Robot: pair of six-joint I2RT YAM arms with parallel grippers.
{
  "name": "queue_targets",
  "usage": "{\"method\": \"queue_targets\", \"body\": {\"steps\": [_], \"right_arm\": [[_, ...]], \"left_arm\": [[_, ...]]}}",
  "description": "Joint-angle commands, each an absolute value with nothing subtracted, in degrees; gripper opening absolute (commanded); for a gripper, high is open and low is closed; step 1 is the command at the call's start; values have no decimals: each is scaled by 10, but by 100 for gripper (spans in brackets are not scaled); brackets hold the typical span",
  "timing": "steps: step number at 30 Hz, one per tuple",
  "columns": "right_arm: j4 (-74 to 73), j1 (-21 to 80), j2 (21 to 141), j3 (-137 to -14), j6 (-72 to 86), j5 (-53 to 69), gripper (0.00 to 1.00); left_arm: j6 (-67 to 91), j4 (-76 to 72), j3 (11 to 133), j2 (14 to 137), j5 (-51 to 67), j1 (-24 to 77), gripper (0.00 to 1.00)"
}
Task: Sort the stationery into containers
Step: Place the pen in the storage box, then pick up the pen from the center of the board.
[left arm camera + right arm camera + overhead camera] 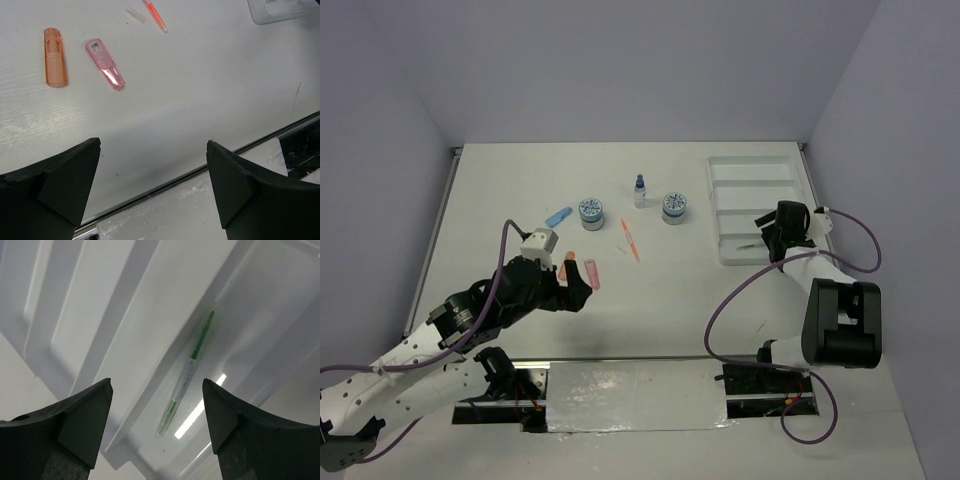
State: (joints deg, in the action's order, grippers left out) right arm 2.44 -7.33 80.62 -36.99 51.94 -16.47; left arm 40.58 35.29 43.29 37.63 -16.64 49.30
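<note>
The white divided tray [752, 172] stands at the far right. A thin greenish pen [187, 375] lies in its nearest compartment, and my open, empty right gripper [157, 385] hovers right above it [767, 236]. My left gripper [576, 284] is open and empty, just near of the orange stubby piece [55, 57] and the pink one [105, 71]. An orange-red pen [630, 240] lies mid-table. Two round blue-grey jars [590, 211] [673, 207], a clear blue-capped bottle [640, 190] and a blue stubby piece [558, 216] stand farther back.
A small clear cap [136, 15] lies beside the orange-red pen [156, 16]. The table's near edge with a metal strip [165, 182] runs under my left fingers. The tray's corner [285, 10] shows at the upper right of the left wrist view.
</note>
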Motion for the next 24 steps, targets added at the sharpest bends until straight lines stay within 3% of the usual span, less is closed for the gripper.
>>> {"method": "queue_targets", "body": {"steps": [1,7,12,13,14,18,24], "right_arm": [[31,-76,753,-392,513,-169,80],[-23,-58,651,-409,486,-162,81],[-72,125,577,-447,371,-220,81],[-83,147,583,-467,353,-204,83],[-92,194,591,-480,318,-161,99],[-179,317,739,-578,235,-140,100],[-258,399,988,-763,162,-121,90]], "left_arm": [[404,333,436,381,-171,496,99],[450,332,460,432,-216,496,99],[571,376,502,486,-313,496,99],[591,405,511,493,-325,495,99],[610,422,530,505,-337,495,99],[699,516,579,520,-394,494,99],[615,567,622,492,-439,492,99]]}}
